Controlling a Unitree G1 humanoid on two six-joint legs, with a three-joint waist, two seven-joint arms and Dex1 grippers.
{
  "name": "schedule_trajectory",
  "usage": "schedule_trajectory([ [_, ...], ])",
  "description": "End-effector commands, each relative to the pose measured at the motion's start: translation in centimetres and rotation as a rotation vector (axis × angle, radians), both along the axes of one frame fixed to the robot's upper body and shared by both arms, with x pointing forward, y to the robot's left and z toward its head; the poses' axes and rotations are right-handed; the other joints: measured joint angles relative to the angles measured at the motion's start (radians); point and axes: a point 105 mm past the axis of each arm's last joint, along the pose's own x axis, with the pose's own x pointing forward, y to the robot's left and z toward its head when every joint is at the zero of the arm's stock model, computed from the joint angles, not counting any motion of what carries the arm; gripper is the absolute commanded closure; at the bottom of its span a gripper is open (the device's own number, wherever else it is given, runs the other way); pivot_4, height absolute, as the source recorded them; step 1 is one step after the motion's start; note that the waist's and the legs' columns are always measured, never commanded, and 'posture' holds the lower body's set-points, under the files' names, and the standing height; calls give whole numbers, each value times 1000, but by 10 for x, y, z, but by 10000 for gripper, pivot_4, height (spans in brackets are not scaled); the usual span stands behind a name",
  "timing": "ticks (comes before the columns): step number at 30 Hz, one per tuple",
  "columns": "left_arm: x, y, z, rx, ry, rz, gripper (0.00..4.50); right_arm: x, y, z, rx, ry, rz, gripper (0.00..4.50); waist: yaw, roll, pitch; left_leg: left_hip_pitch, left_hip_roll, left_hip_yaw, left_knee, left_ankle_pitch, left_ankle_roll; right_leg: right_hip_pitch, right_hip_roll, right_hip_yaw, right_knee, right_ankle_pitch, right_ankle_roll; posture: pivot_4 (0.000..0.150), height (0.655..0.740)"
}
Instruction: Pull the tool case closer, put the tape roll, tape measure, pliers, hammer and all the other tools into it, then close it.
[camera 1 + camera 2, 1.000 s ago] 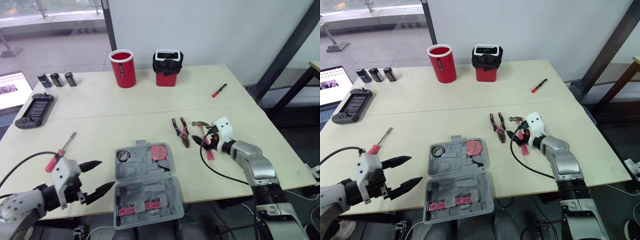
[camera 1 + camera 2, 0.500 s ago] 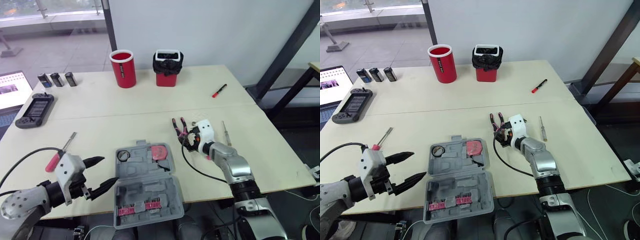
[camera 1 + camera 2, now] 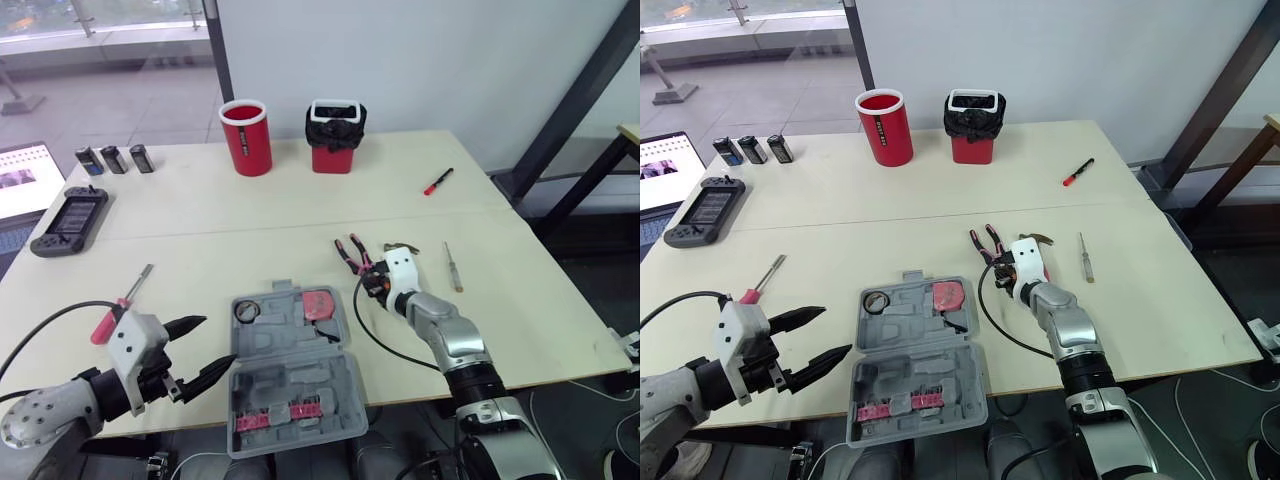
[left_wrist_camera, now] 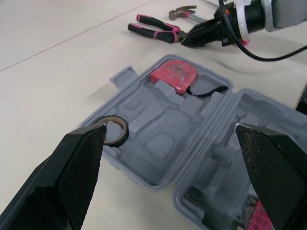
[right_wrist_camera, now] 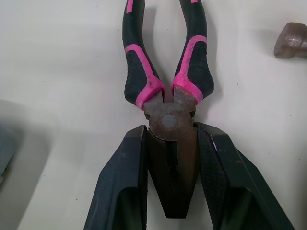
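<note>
1. right gripper (image 5: 171,132) had its fingers (image 5: 122,182) clamped on the nose of the pliers (image 5: 169,120), just right of the tool case (image 3: 290,370) on the table (image 3: 200,220); hammer (image 5: 290,42) lay near the pliers' handles
2. left gripper (image 3: 212,345) hovered at the case's left edge; fingers (image 4: 72,177) wide apart
3. case lay open; tape roll (image 3: 246,311) and tape measure (image 3: 320,303) sat in its far half

Matt grey plastic tool case (image 4: 158,143), dull metal rubber-handled pliers (image 5: 171,122)
</note>
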Motion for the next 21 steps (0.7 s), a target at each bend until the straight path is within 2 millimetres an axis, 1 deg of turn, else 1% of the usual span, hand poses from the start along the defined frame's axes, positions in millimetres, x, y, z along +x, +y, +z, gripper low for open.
schedule_trajectory([
  [1, 1, -1, 10, -3, -50, -2, 0, 7, 2, 37, 15, -139, 36, 35465, 0, 0, 0, 0, 0, 0, 0, 0, 0, 0, 0, 0, 0, 0, 0, 1500, 7400],
  [4, 4, 6, 8, 21, -58, 21, 0, 13, 6, 67, -30, -236, 127, 35465, 0, 0, 0, 0, 0, 0, 1, 0, 0, 0, 0, 0, 0, 0, 0, 1500, 7400],
  [7, 8, 17, 1, 23, -22, 68, 0, 15, 18, 100, -77, -300, 287, 35465, -5, 1, 0, 0, 0, 0, 1, 0, 0, 0, 0, 0, 0, 0, 0, 1500, 7400],
  [9, 9, 21, -1, 34, -23, 81, 0, 16, 26, 118, -134, -341, 375, 35465, -5, 1, 1, 0, 0, 0, 0, 0, 0, -1, 0, 0, 1, 0, 0, 1500, 7400],
  [12, 11, 32, -4, 67, -36, 109, 0, 6, 45, 140, -234, -365, 591, 35465, -4, 1, 1, 0, 0, 0, -1, 0, 0, -2, 1, 0, 1, 0, 1, 1500, 7400],
  [15, 12, 39, -4, 55, -48, 138, 0, -13, 61, 145, -371, -317, 828, 35465, 0, 1, 1, -1, 0, 0, -1, 0, 0, -2, 1, 0, 1, -1, 1, 1500, 7400],
  [17, 12, 44, -6, 97, -66, 161, 0, -31, 68, 141, -431, -227, 1002, 35465, 4, 1, 1, -1, 0, 0, -1, 0, 0, -2, 0, 0, 1, -1, 1, 1500, 7400],
  [20, 11, 48, -10, 114, -71, 194, 0, -43, 76, 140, -470, -172, 1111, 35465, 5, 0, 0, -2, 0, 0, -1, 0, 0, -2, 0, -1, 1, -1, 1, 1500, 7400],
  [21, 10, 48, -13, 119, -66, 200, 0, -45, 80, 136, -497, -139, 1133, 35465, 4, 0, 1, -2, 0, 0, 0, 0, 0, -2, -1, -1, 1, -1, 1, 1500, 7400],
])
